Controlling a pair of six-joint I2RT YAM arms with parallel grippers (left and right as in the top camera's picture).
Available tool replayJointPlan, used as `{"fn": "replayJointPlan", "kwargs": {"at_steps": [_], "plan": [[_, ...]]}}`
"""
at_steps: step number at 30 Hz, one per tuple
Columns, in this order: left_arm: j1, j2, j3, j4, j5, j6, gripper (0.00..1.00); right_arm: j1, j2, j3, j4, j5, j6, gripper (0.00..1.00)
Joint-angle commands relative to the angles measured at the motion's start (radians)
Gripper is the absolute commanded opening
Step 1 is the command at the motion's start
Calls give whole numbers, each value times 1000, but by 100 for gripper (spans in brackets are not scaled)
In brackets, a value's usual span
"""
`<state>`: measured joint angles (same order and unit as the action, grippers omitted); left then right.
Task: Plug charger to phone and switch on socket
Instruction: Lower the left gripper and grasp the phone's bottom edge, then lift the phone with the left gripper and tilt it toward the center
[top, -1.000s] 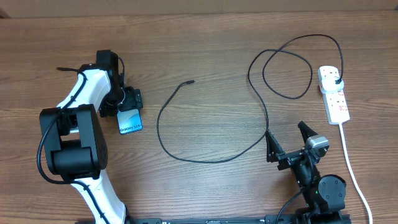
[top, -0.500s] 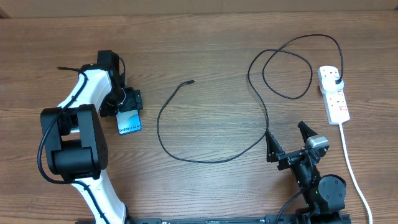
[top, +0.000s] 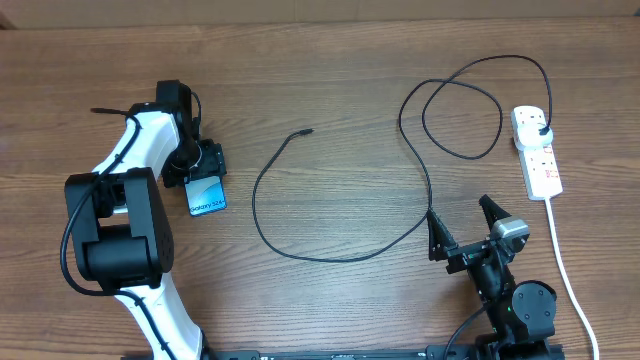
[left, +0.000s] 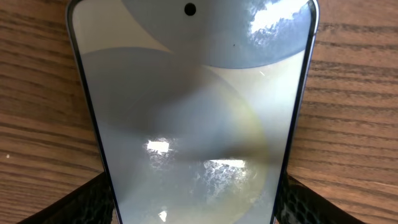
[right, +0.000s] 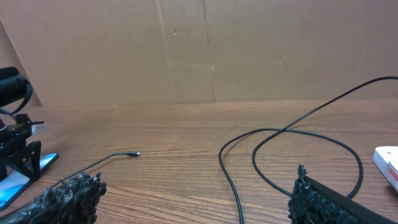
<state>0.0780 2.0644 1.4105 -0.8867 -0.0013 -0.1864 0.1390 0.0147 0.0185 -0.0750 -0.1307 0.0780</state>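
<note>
The phone (top: 208, 194) lies flat on the table at the left, its teal screen up. In the left wrist view the phone (left: 193, 93) fills the frame. My left gripper (top: 203, 162) (left: 196, 202) has a finger against each long edge and is shut on it. The charger (top: 300, 255) is a thin black cable; its connector tip (top: 308, 131) lies free mid-table. Its plug end (top: 543, 130) sits in the white socket (top: 540, 165) at the far right. My right gripper (top: 460, 218) (right: 196, 202) is open and empty, raised well above the table near the front edge.
The cable makes a big loop (top: 465, 110) left of the socket, also seen in the right wrist view (right: 298, 140). The socket's thick white cord (top: 565, 265) runs to the front edge. A cardboard wall (right: 205, 50) stands behind the table.
My left gripper has closed further and the phone has shifted a little to the left. The right arm and the cable have not moved.
</note>
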Motion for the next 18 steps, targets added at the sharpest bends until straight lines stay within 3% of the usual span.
{"fn": "replayJointPlan", "kwargs": {"at_steps": [1, 6, 18], "plan": [[-6, 56, -38, -3, 46, -16, 71, -4, -7, -10, 3, 2, -1, 100], [-4, 56, 21, -49, 44, -16, 71, -4, -7, -10, 3, 2, -1, 100], [-7, 56, 352, -285, 83, -20, 67, -4, -7, -10, 3, 2, -1, 100]]}}
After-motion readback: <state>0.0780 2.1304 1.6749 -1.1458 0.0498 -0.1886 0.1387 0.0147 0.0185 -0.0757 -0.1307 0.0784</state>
